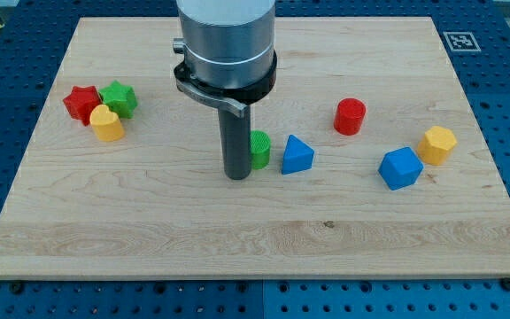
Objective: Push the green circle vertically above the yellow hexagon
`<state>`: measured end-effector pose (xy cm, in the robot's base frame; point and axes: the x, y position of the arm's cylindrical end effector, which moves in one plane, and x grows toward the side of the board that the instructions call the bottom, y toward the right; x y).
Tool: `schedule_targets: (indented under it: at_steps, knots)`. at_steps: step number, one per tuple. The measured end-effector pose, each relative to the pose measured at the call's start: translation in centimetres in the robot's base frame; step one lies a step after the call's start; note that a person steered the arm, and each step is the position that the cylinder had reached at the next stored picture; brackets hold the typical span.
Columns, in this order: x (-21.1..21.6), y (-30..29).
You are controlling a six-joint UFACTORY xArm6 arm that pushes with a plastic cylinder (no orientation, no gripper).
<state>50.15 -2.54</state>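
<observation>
The green circle (260, 149) sits near the board's middle, partly hidden behind my rod. My tip (237, 175) rests on the board just left of it and slightly toward the view's bottom, touching or nearly touching it. The yellow hexagon (437, 143) lies far to the view's right, near the board's right edge. A blue triangle (297, 155) sits right beside the green circle on its right.
A blue block (401, 167) lies just left of the yellow hexagon. A red cylinder (350, 116) stands right of centre. At the view's left, a red star (81, 102), a green star (119, 97) and a yellow heart (107, 123) cluster together.
</observation>
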Motion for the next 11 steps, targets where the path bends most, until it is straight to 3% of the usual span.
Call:
schedule_targets:
  at_steps: [4,6,8,11]
  knots:
    - [-7.6,2.5]
    - [-6.9,3.9]
    - [-3.3,6.2]
    - [-5.3,7.5]
